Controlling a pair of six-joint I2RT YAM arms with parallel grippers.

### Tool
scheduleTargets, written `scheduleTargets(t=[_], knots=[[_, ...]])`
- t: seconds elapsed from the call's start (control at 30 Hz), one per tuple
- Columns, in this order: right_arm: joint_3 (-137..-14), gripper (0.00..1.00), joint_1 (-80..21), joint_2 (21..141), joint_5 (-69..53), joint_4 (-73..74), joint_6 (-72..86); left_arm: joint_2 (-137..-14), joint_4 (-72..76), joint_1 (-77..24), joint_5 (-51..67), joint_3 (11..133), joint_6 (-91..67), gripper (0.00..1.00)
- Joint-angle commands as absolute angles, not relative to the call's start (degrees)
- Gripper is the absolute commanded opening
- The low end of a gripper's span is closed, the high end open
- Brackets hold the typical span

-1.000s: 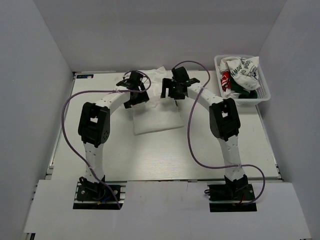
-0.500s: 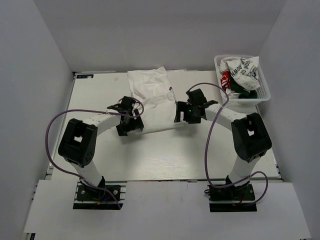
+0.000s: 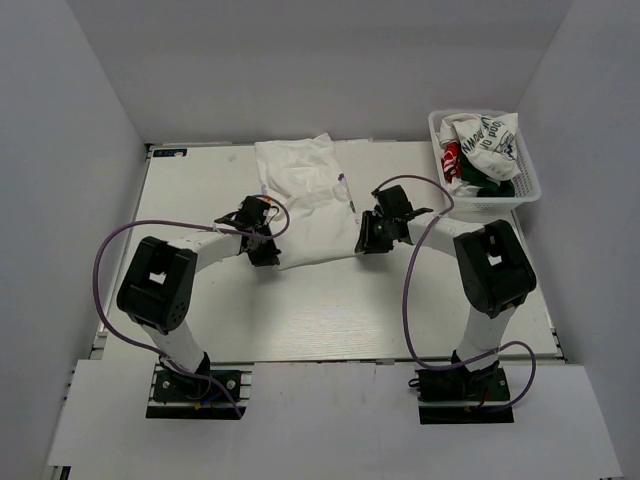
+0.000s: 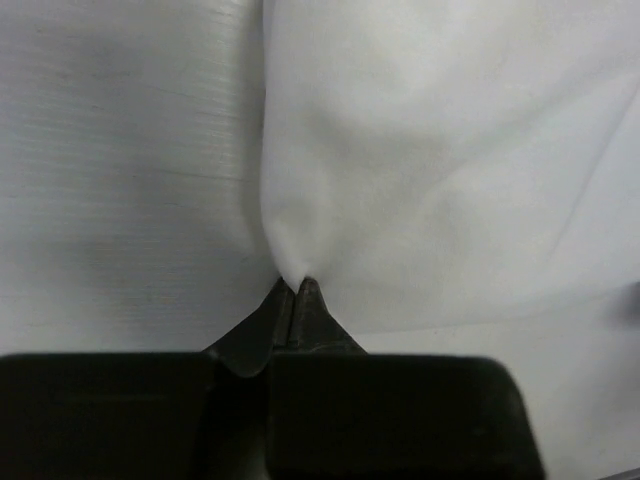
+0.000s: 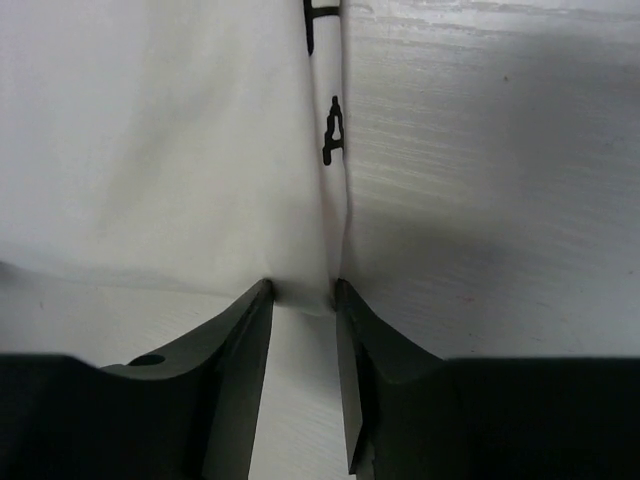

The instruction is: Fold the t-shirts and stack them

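Observation:
A white t-shirt (image 3: 305,195) lies spread at the back middle of the table, its near hem facing the arms. My left gripper (image 3: 268,256) sits at the near left corner of it. In the left wrist view this gripper (image 4: 297,283) is shut, with a pinch of the white t-shirt (image 4: 420,150) between its tips. My right gripper (image 3: 365,243) is at the near right corner. In the right wrist view the right gripper (image 5: 302,292) has its jaws apart, with the t-shirt (image 5: 170,130) corner lying between the fingertips (image 5: 258,300).
A white basket (image 3: 527,190) stands at the back right with several crumpled t-shirts (image 3: 482,140) in it. Purple cables loop off both arms. White walls close in the table on three sides.
Both arms drew back from the shirt's far part to its near corners. The left gripper shut on the left corner. The right jaws narrowed around the right corner.

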State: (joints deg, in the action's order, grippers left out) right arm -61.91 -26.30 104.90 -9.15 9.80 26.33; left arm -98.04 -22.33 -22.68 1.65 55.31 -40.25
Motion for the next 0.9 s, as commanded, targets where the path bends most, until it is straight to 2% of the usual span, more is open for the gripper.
scheduleTargets(t=[0.0,0.03,0.07,0.1,0.13,0.27,0.53,0.7,0.87], knots=[[-62.13,0.37,-26.02,105.82,-8.71,5.1,26.63,-99.49,-22.75,-22.94,2.2,55.53,-39.11,0.01],[-62.49,0.34,-25.93,106.26,-8.27,5.36,26.46,-99.49,-22.76,-22.94,2.2,55.55,-39.11,0.0],[-62.66,0.26,-25.93,106.69,-8.17,5.19,26.11,-99.49,-22.76,-22.94,2.2,56.07,-38.42,0.0],[-62.49,0.09,-26.1,106.26,-7.91,5.53,26.1,-99.49,-22.76,-22.94,2.2,56.07,-37.63,0.0],[-61.36,0.0,-26.19,105.13,-7.56,5.36,25.76,-98.54,-22.76,-22.94,2.98,56.07,-37.62,0.0],[-54.51,0.0,-26.45,98.53,-6.15,3.61,24.79,-91.32,-24.95,-24.43,2.21,52.65,-36.12,0.0],[-45.8,0.0,-27.86,71.23,-9.05,14.49,23.99,-70.95,-29.53,-29.09,9.49,47.9,-35.33,0.0],[-48.68,0.0,-28.56,61.72,-8.35,18.81,24.26,-62.16,-30.5,-29.62,11.34,47.37,-37.53,0.0],[-57.57,0.0,-28.13,63.35,-5.54,18.98,25.49,-62.39,-29.44,-29.62,7.12,53.69,-36.92,0.0]])
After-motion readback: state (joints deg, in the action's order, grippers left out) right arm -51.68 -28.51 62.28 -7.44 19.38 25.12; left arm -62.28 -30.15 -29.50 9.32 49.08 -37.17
